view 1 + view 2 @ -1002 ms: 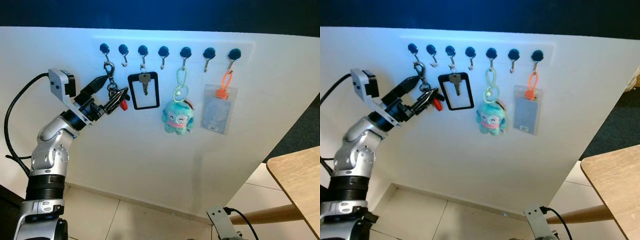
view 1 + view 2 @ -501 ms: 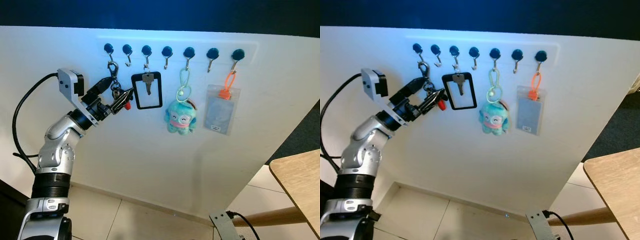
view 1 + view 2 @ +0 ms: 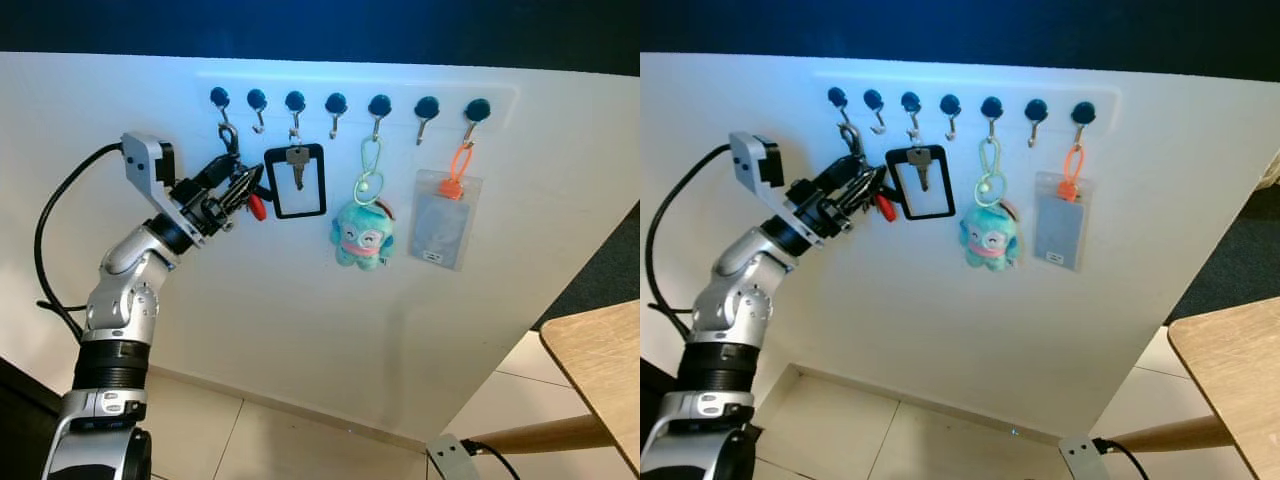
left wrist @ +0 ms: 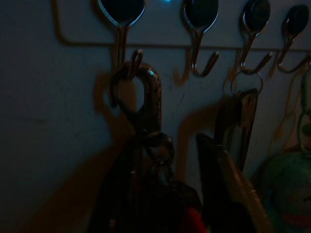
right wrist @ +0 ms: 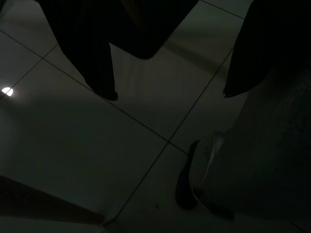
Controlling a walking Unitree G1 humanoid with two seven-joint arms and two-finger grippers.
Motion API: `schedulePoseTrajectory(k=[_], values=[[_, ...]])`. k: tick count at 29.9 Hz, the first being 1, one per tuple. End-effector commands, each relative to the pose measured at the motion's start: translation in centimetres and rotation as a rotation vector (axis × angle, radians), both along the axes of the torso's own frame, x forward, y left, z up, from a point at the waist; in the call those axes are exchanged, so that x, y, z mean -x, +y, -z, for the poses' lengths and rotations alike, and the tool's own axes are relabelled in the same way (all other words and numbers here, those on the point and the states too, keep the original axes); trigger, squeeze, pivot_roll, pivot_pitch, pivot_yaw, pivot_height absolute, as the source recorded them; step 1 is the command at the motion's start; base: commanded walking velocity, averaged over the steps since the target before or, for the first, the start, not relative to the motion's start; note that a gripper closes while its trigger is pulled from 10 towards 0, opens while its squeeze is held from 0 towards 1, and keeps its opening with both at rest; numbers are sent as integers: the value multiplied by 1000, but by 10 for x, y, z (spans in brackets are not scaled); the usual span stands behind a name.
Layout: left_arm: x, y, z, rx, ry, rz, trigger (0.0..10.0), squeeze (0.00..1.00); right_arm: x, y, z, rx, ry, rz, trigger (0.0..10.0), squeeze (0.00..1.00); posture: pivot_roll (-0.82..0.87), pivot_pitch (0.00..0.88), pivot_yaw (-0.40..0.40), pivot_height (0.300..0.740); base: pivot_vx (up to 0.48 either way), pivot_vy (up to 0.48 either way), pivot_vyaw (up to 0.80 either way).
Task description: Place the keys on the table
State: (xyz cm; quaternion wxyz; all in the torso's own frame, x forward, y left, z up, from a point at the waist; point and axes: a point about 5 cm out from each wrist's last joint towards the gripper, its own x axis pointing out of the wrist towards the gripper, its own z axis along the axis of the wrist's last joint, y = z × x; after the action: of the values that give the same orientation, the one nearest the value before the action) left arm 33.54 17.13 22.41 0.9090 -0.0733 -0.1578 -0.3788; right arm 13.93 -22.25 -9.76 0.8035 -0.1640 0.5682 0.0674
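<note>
The keys [image 3: 256, 205] are a bunch with a red tag, hanging by a silver carabiner [image 4: 147, 97] from the leftmost hook [image 3: 219, 98] on the white wall panel. My left gripper [image 3: 242, 186] is raised to the wall, its black fingers open on either side of the bunch just below the carabiner. The carabiner is still looped over the hook. A light wooden table [image 3: 600, 365] juts in at the lower right, far from the keys. My right gripper [image 5: 165, 92] hangs low over the tiled floor with its fingers apart and nothing between them.
A row of several dark hooks runs along the panel. A black frame holder with a key [image 3: 296, 180], a teal plush [image 3: 360, 235] and a clear badge sleeve on an orange loop [image 3: 445, 228] hang to the right. Pale floor tiles [image 3: 230, 440] lie below.
My left gripper has pushed further in toward the leftmost hook, and its fingers are open on either side of the key bunch. The camera has shifted slightly.
</note>
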Motion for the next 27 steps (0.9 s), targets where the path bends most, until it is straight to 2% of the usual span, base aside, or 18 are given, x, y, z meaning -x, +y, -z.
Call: schedulePoseTrajectory(k=[1, 6, 8, 15, 16, 17, 18, 21, 22, 24, 25, 26, 27], values=[[-1, -4, 0, 2, 2, 11, 0, 0, 3, 3, 1, -7, 6, -5, 10000, 0, -102, 46, 83, 740, 0, 0, 0], [-1, -4, -3, 11, -6, 12, 0, 0, 2, 5, 2, -9, 6, -8, 10000, 0, -102, 49, 85, 740, 0, 0, 0], [1, 0, -10, 34, -31, 9, 0, 0, 0, 11, 2, -15, 3, -11, 10000, 0, -102, 49, 85, 740, 0, 0, 0], [-1, 5, -15, 9, -47, -21, 0, 0, -3, 18, 2, -21, 0, -19, 10000, 0, -101, 50, 86, 740, 0, 0, 0], [-1, 5, -16, 7, -51, -25, 667, 0, -4, 19, 2, -23, -1, -21, 10000, 0, -101, 50, 86, 740, 0, 0, 0], [0, 6, -17, 6, -54, -26, 667, 0, -4, 20, 2, -23, -1, -21, 10000, 0, -101, 50, 86, 740, 0, 0, 0], [0, 6, -18, 4, -59, -27, 1804, 0, -4, 20, 2, -24, -2, -22, 10000, 0, -101, 50, 86, 740, 0, 0, 0], [0, 7, -22, -3, -72, -35, 1686, 0, -6, 22, 2, -25, -4, -24, 10000, 0, -101, 50, 86, 740, 0, 0, 0], [1, 8, -23, -8, -78, -38, 2549, 0, -6, 23, 2, -25, -4, -25, 10000, 0, -101, 50, 86, 740, 0, 0, 0], [1, 8, -25, -11, -82, -40, 2549, 0, -6, 23, 2, -25, -5, -25, 10000, 0, -101, 50, 86, 740, 0, 0, 0], [1, 9, -27, -16, -90, -43, 6667, 0, -6, 23, 2, -24, -5, -26, 10000, 0, -101, 50, 86, 740, 0, 0, 0], [1, 10, -31, -22, -101, -53, 10000, 0, -6, 24, 2, -24, -5, -27, 10000, 0, -102, 51, 84, 740, 0, 0, 0], [1, 13, -37, -28, -114, -74, 10000, 0, -7, 25, 2, -24, -5, -28, 10000, 0, -102, 51, 84, 740, 0, 0, 0]])
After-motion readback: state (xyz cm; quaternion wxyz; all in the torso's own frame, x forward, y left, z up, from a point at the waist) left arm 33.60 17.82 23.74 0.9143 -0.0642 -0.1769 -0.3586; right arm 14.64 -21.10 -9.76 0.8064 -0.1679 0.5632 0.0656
